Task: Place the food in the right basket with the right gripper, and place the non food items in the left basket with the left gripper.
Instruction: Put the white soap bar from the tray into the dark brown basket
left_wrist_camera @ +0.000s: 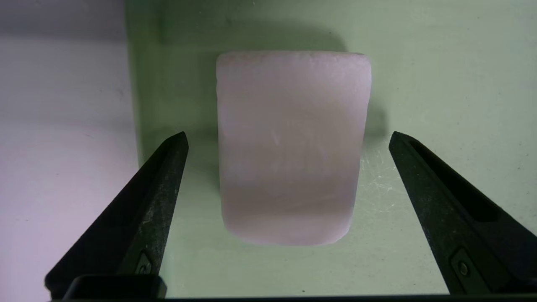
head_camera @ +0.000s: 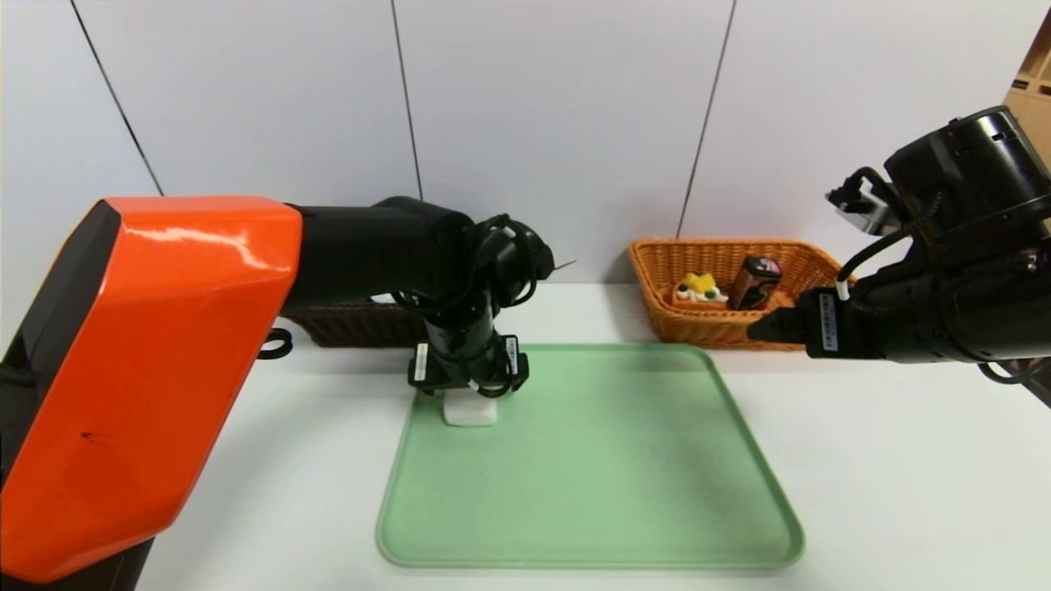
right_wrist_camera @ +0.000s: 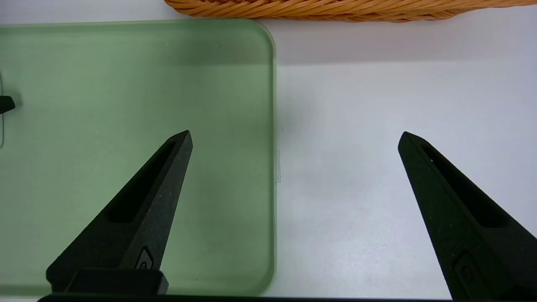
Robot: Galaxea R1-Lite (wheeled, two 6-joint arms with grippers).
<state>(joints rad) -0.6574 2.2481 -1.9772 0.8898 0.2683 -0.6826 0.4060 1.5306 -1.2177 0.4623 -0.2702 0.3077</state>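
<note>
A white rounded block (head_camera: 470,410) lies on the green tray (head_camera: 591,476) near its far left corner. My left gripper (head_camera: 468,386) hangs right over it, open, with a finger on each side of the block (left_wrist_camera: 291,147) and a gap to both. The dark left basket (head_camera: 357,324) stands behind the left arm, mostly hidden. The orange right basket (head_camera: 727,287) holds a small cake (head_camera: 698,289) and a dark packet (head_camera: 755,281). My right gripper (right_wrist_camera: 293,134) is open and empty, raised over the tray's right edge (right_wrist_camera: 272,126) in front of that basket (right_wrist_camera: 335,8).
The white table (head_camera: 903,460) spreads around the tray. A white panelled wall stands close behind both baskets. A cardboard shelf edge (head_camera: 1036,78) shows at the far right.
</note>
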